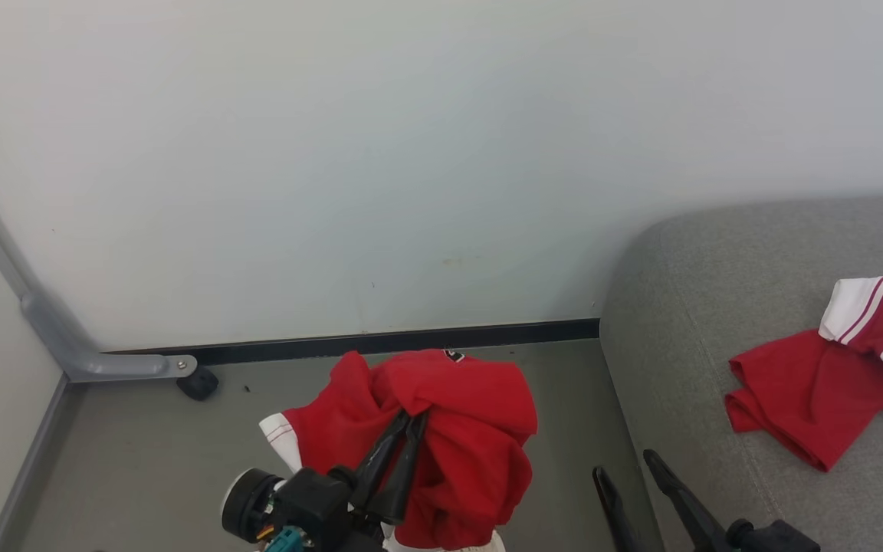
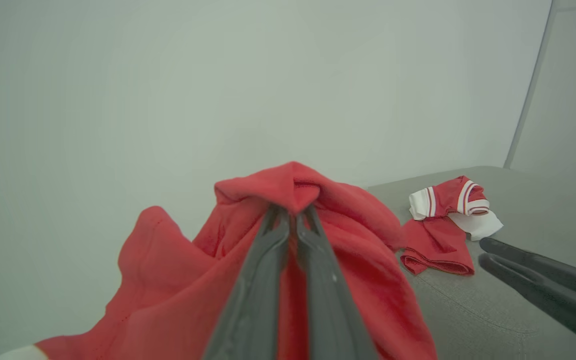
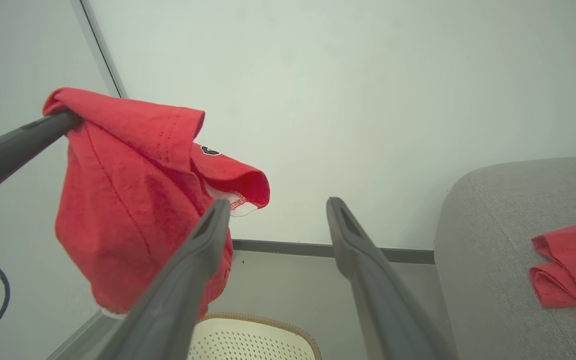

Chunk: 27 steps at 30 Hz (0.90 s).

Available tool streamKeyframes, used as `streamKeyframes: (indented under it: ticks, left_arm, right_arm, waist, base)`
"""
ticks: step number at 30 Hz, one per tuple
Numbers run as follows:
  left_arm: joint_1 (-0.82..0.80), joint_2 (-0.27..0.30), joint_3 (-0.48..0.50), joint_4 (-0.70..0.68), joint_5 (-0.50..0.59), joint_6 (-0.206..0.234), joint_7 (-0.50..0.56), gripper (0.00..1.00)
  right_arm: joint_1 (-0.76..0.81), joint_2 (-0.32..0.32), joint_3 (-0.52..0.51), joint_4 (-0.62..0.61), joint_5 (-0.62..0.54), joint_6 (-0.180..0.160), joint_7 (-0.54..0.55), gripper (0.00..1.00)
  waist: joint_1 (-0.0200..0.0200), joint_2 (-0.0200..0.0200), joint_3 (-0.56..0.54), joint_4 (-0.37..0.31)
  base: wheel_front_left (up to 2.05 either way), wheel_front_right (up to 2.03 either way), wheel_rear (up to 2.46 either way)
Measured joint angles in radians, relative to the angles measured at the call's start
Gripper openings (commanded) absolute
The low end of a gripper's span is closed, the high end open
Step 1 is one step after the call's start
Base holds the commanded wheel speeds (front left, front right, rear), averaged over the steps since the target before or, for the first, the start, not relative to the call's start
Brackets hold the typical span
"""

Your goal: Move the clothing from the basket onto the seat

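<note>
My left gripper is shut on a red garment with white trim, which hangs from its fingertips in the air over the floor, left of the seat. The left wrist view shows the same cloth draped over the closed fingers. The grey seat fills the right side, and a second red and white garment lies on it. My right gripper stands open and holds nothing, close by the seat's left edge. In the right wrist view the basket shows its brown rim and perforated cream wall low between the fingers, below the hanging garment.
A pale wall with a dark skirting strip closes off the back. A grey metal leg with a black caster stands on the floor at the left. Grey floor lies between it and the seat.
</note>
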Motion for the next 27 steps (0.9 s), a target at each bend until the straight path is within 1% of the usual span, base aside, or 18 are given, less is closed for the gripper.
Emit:
streamKeyframes:
  ticks: [11, 19, 20, 23, 27]
  left_arm:
    - [0.006, 0.000, -0.047, -0.056, -0.001, 0.002, 0.050, 0.00]
    - [0.004, 0.001, -0.071, -0.061, -0.010, 0.010, 0.085, 0.00]
    - [0.004, 0.001, -0.075, -0.062, -0.011, 0.011, 0.090, 0.00]
    - [0.003, 0.002, -0.077, -0.064, -0.014, 0.018, 0.096, 0.00]
    - [-0.001, 0.004, -0.109, -0.068, -0.048, 0.018, 0.104, 0.00]
  right_arm:
    - [0.006, 0.016, 0.043, -0.037, 0.000, 0.005, 0.014, 1.00]
    - [0.017, 0.031, 0.098, -0.076, 0.003, 0.014, 0.023, 1.00]
    - [0.017, 0.035, 0.123, -0.080, 0.006, 0.019, 0.032, 1.00]
    - [0.009, 0.045, 0.164, -0.073, 0.007, 0.022, 0.049, 1.00]
    - [-0.018, 0.050, 0.185, -0.049, 0.012, 0.026, 0.058, 1.00]
  waist:
    - [0.0000, 0.0000, 0.002, 0.004]
    - [0.0000, 0.0000, 0.004, 0.013]
    - [0.0000, 0.0000, 0.004, 0.020]
    - [0.0000, 0.0000, 0.005, 0.028]
    - [0.0000, 0.0000, 0.007, 0.042]
  base:
    - [0.00, 0.00, 0.00]
    - [0.00, 0.00, 0.00]
    - [0.00, 0.00, 0.00]
    - [0.00, 0.00, 0.00]
    - [0.00, 0.00, 0.00]
